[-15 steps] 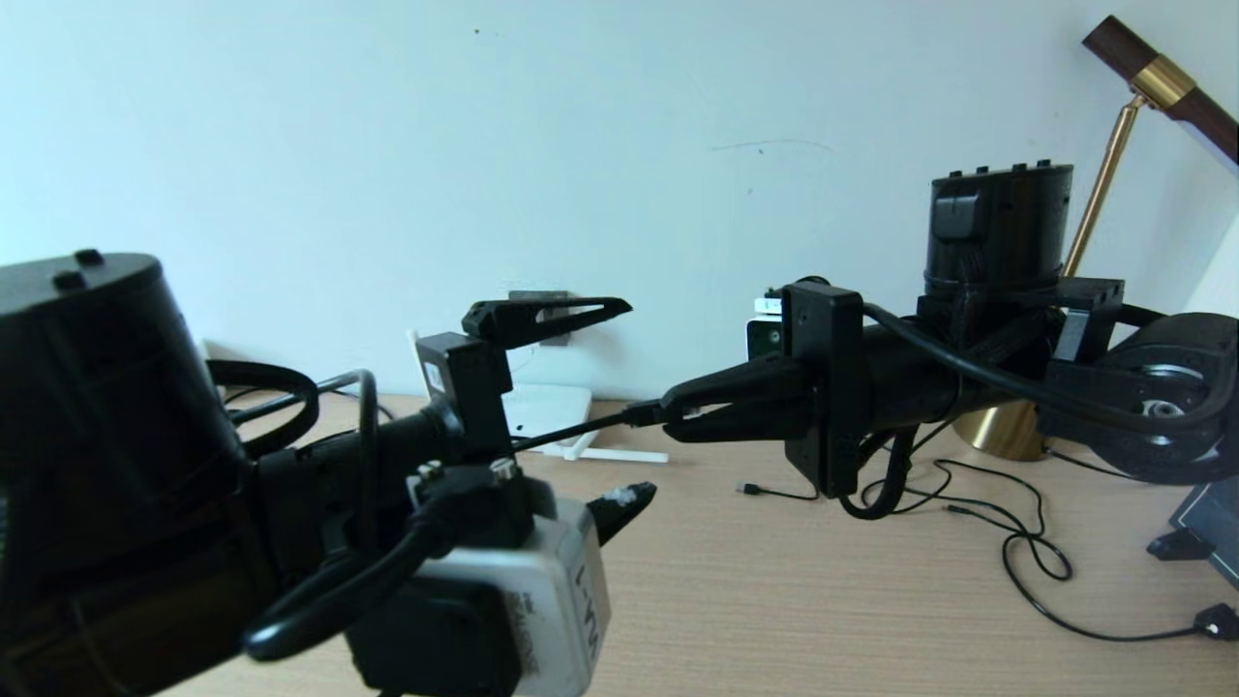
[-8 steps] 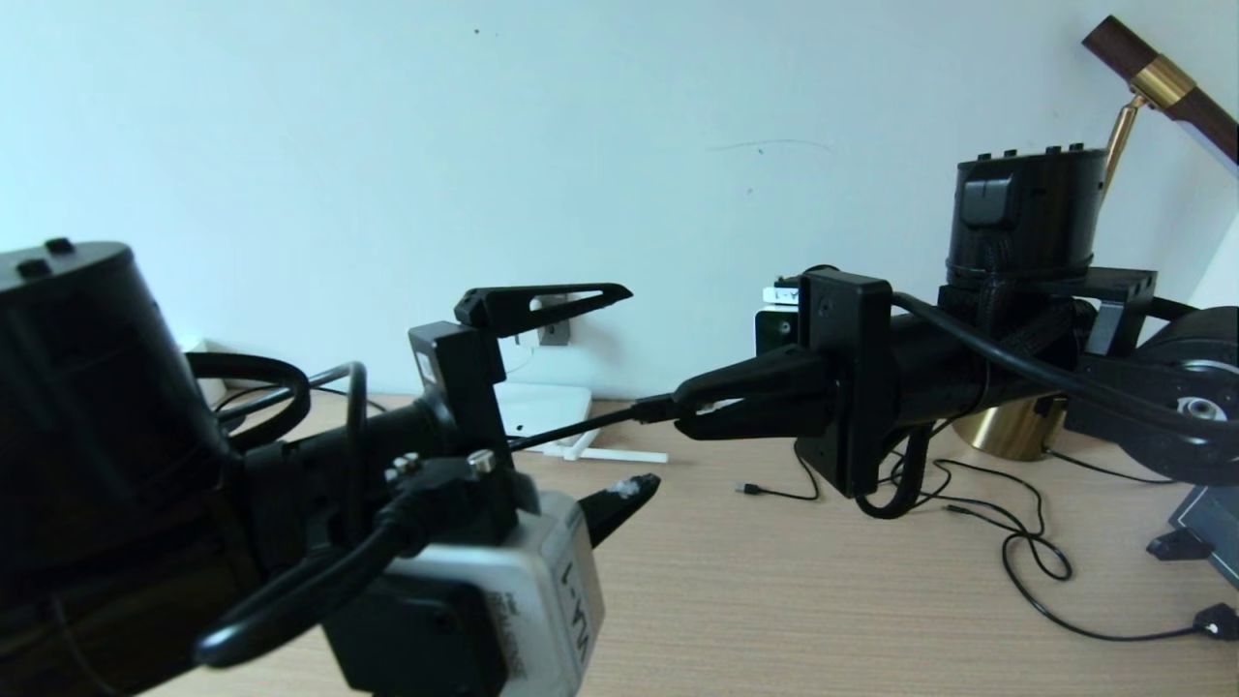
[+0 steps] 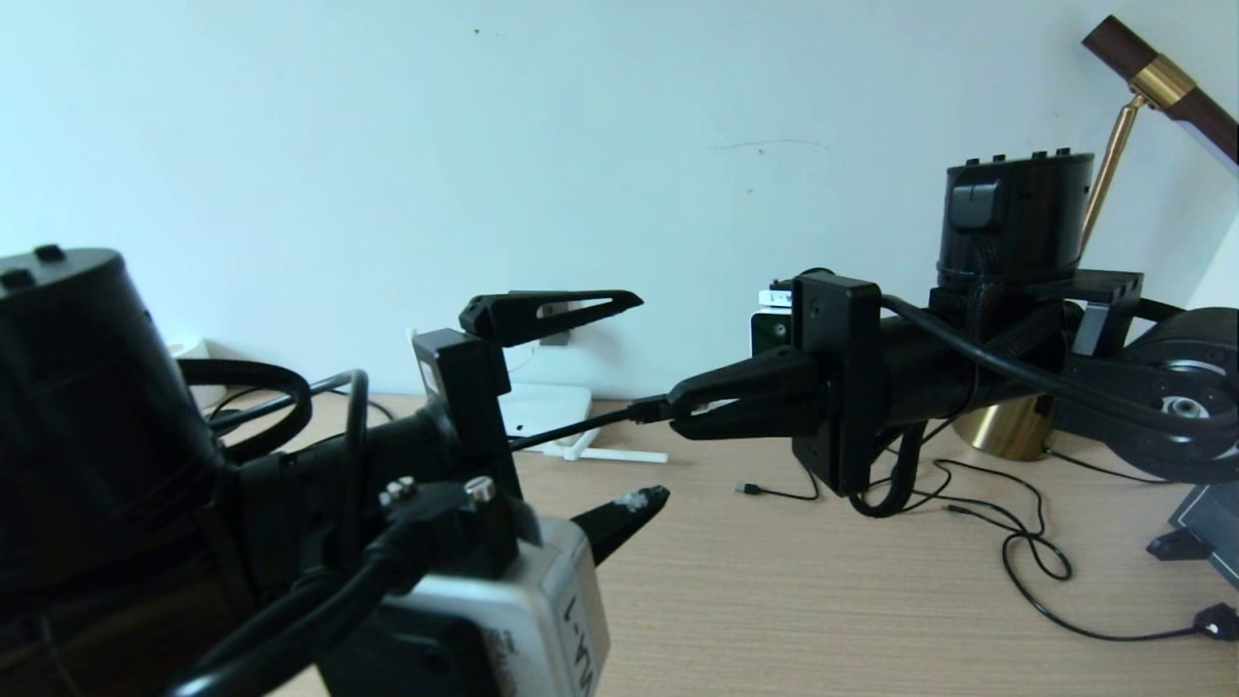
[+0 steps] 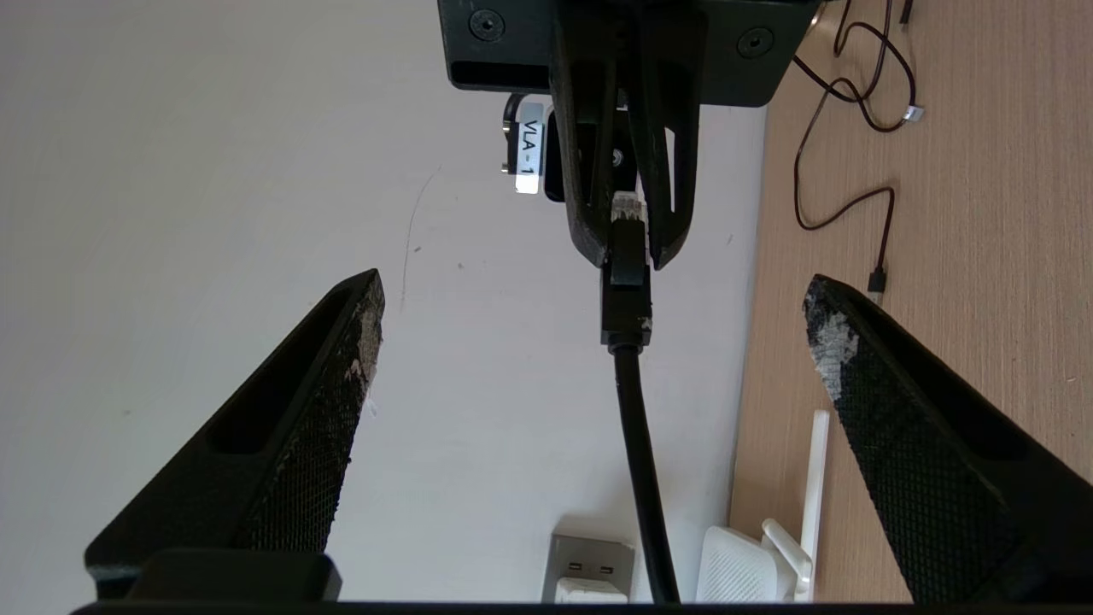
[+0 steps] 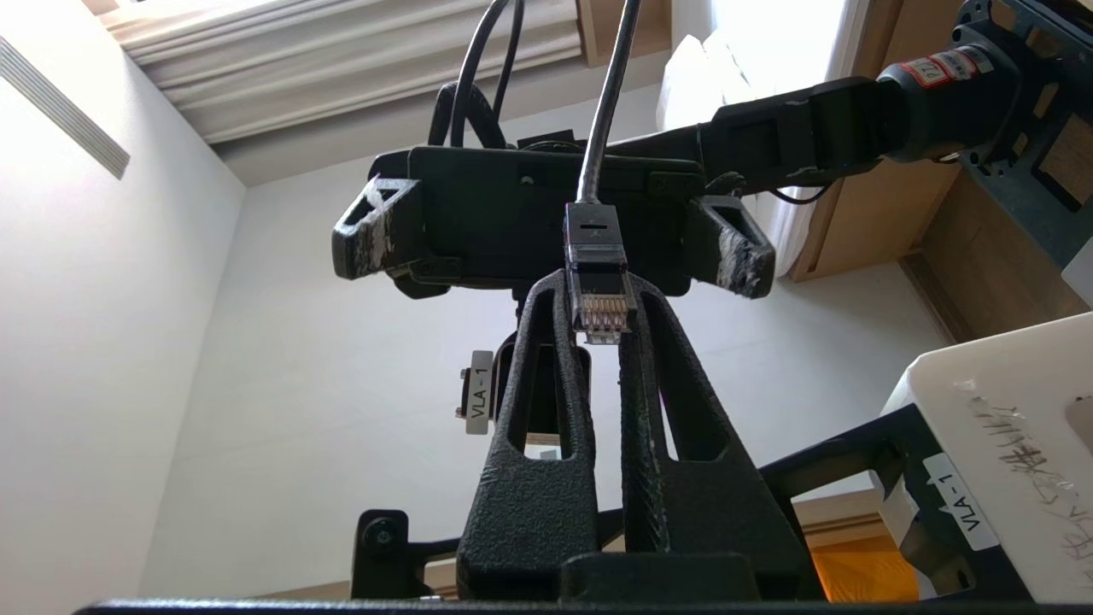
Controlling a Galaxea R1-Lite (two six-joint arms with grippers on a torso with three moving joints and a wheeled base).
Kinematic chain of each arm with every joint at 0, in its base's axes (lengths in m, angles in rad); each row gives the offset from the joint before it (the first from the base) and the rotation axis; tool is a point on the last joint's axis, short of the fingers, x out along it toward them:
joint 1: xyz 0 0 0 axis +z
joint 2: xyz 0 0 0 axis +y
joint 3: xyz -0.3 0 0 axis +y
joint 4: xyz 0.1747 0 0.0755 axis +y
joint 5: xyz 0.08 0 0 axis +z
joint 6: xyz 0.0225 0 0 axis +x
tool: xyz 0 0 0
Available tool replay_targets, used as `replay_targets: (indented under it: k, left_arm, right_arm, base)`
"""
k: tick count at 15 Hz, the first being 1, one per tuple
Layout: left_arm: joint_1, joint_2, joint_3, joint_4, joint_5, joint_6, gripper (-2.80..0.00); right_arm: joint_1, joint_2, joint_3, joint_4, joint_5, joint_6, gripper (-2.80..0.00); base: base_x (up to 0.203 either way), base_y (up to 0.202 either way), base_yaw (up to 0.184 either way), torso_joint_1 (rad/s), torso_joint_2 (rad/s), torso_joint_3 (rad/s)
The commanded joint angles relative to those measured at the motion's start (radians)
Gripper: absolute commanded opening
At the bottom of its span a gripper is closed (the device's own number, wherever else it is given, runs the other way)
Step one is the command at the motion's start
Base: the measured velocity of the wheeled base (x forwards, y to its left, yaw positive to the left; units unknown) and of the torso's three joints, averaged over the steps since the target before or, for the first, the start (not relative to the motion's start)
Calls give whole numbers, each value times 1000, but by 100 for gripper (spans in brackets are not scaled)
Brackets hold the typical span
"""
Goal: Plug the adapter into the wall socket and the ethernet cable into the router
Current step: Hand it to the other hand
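Black ethernet cable (image 3: 581, 427) stays pinched; right claw (image 3: 678, 407) barely shifted

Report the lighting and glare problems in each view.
Head view: even light, the left gripper looms dark and blurred up close. Left wrist view: wall washed pale behind the ethernet cable. Right wrist view: window glare blows out the top, silhouetting the left arm.

A plain pale wall (image 3: 387, 145) rises behind a light wood-grain tabletop (image 3: 823, 600). A brass lamp with a round base (image 3: 1007, 426) and slim stem stands at the right. Daylight falls through white pleated curtains (image 5: 341, 68) near the ceiling.
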Motion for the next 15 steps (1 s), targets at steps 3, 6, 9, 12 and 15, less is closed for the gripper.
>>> replay_targets:
  k: [3,6,9,12,15]
  left_arm:
    - [-1,-1,3,-4,0,7,0]
    - [-3,-2,3,-4,0,4,-280]
    - [-12,-1,9,-4,-2,4,-280]
    - [-17,4,11,-3,-2,4,-280]
    - [-17,7,12,-4,-2,4,-280]
  right_arm:
    - [1,6,-2,-2,7,9,-280]
    - [1,6,0,-2,7,7,-280]
    - [1,6,-2,-2,7,7,-280]
    - [1,6,-2,-2,5,7,-280]
    - [1,6,-2,-2,5,7,-280]
  base:
    - [0,0,0,0,0,0]
    - [0,0,0,0,0,0]
    - [0,0,0,0,0,0]
    - [0,0,0,0,0,0]
    - [0,0,0,0,0,0]
